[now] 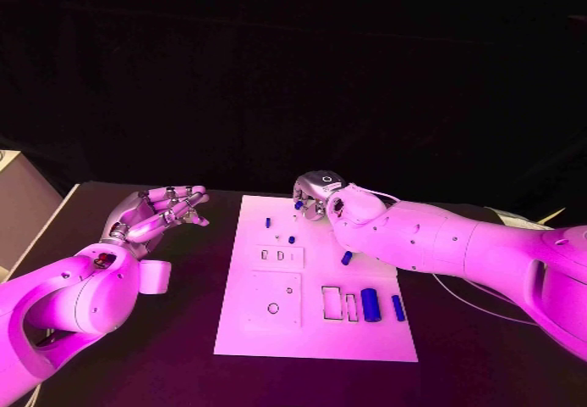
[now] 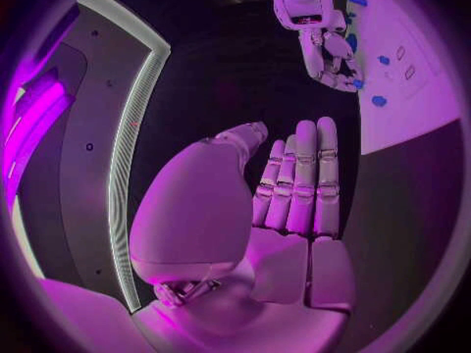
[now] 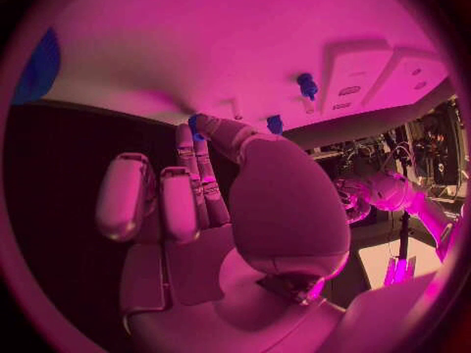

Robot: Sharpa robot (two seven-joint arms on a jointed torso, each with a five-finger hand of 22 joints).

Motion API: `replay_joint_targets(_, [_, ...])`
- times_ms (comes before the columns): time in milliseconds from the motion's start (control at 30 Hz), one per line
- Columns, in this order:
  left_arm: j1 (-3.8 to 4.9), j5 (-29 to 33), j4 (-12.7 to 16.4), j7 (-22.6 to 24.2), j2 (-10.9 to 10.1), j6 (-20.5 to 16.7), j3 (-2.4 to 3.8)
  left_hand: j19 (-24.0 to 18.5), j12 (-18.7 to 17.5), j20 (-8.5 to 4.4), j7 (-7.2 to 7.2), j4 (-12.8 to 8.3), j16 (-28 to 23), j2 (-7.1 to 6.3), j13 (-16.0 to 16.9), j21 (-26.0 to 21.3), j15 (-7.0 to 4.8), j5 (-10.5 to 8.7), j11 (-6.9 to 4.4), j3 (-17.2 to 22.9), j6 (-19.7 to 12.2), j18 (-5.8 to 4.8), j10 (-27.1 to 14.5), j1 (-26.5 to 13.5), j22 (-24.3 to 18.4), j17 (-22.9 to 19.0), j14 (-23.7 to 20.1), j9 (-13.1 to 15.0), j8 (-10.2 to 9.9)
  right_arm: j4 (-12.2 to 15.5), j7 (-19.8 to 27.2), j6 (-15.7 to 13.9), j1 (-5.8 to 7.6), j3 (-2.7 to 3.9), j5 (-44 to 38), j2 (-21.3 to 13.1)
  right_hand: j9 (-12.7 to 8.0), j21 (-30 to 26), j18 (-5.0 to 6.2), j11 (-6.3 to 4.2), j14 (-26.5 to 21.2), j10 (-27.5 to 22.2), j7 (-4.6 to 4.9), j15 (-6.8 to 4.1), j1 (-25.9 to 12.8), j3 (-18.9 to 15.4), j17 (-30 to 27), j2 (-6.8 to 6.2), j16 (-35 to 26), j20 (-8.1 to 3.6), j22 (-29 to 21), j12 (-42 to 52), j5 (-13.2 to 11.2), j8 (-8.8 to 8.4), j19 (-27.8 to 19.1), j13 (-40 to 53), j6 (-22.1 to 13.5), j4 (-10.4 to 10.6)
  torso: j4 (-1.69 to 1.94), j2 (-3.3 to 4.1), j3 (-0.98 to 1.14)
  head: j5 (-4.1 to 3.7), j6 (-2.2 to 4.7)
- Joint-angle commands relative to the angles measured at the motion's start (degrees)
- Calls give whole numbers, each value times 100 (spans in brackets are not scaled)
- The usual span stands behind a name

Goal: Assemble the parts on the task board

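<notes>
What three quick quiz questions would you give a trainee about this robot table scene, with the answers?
1. True or false: the left hand holds a blue part.
2. Which hand is over the far end of the task board? A) the left hand B) the right hand C) neither
3. Fill in: the largest blue part lies near the board's ____ edge, beside the rectangular slots.

Key:
1. False. It is off the board's left side, fingers extended and empty.
2. B. Its fingertips touch a small blue part there; whether it grips it cannot be told.
3. Near (the robot's side).
</notes>
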Motion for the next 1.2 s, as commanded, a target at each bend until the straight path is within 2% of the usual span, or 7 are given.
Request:
replay_joint_targets(33, [4, -19, 16, 23, 5, 83, 5, -28, 16, 1, -24, 8, 27, -1, 8, 23, 3, -33, -6, 41, 29, 10, 39, -37, 10, -3, -43, 9, 19, -14, 19, 132, -22, -14, -27, 24, 10, -17, -104, -63, 165, -4, 28, 25, -56, -13, -21, -13, 12, 26, -18, -17, -27, -21, -28, -6, -27, 8, 5, 0, 2, -4, 9])
replay_joint_targets(300, [4, -19, 15, 14, 2, 82, 5, -33, 16, 2, -23, 10, 30, -3, 8, 28, 4, -34, -5, 41, 27, 10, 37, -41, 14, -4, -46, 9, 19, -28, 83, 83, -16, -14, 51, 10, -119, -355, -28, 116, 51, -985, 150, 174, -282, -180, -397, -368, -167, 168, -389, -20, 85, -485, -188, -283, -814, 126, 2, 1, 2, 1, 9])
replay_joint_targets(667, [4, -19, -2, 7, -13, 87, 5, -33, 16, 2, -23, 10, 30, -3, 8, 28, 4, -34, -5, 41, 27, 10, 37, -41, 14, -4, -46, 9, 19, 411, 18, -160, -11, -4, 68, -385, -190, -589, 13, 158, 24, -1417, 33, 208, 4, -951, -565, -209, -224, 204, -613, 0, 83, -648, -220, -363, -1047, 163, -16, -8, 14, 14, 19])
replay_joint_targets(867, [3, -13, -21, 7, -24, 95, 5, -41, 14, 3, -22, 10, 36, -6, 7, 38, 5, -35, -5, 41, 23, 10, 33, -44, 21, -7, -51, 9, 18, 956, -6, -398, 45, 61, 327, -928, -197, -621, 18, 102, 17, -1137, 60, 169, 43, -1043, -611, -169, -236, 179, -628, 76, 92, -641, -209, -314, -991, 222, -44, -21, 23, -3, 42])
replay_joint_targets(1133, [2, -2, -45, 2, -35, 122, 4, -47, 16, 3, -27, 9, 40, -3, 8, 43, 5, -34, -6, 44, 24, 10, 36, -42, 25, -8, -54, 10, 20, 1693, 186, -403, 148, 112, 1543, -1814, -155, -254, -74, -99, 145, 279, 73, 10, -71, -939, -137, -321, 44, 38, -136, 712, 107, -508, -35, 152, -672, 427, -134, -46, 69, 6, 72])
replay_joint_targets(1167, [1, -2, -52, 1, -32, 130, 4, -51, 18, 4, -29, 9, 43, -3, 9, 47, 4, -35, -8, 45, 27, 10, 41, -43, 28, -9, -56, 11, 22, 1757, 203, -314, 154, 114, 1741, -1930, -132, -85, -113, -192, 194, 920, 8, -59, -111, -1227, 93, -451, 176, -20, 70, 1981, 178, -457, 28, 1251, -606, 425, -148, -49, 78, 11, 78])
replay_joint_targets(1200, [-1, -2, -58, -1, -27, 134, 4, -57, 25, 4, -31, 10, 49, -2, 12, 55, 3, -35, -11, 47, 31, 11, 53, -45, 34, -10, -58, 13, 26, 1789, 210, -243, 157, 116, 1849, -2002, -89, 121, -155, -294, 232, 103, -194, -31, 187, -1664, 325, -298, 358, -223, 311, 4389, 345, -366, 93, 3860, -610, 396, -157, -51, 84, 14, 80])
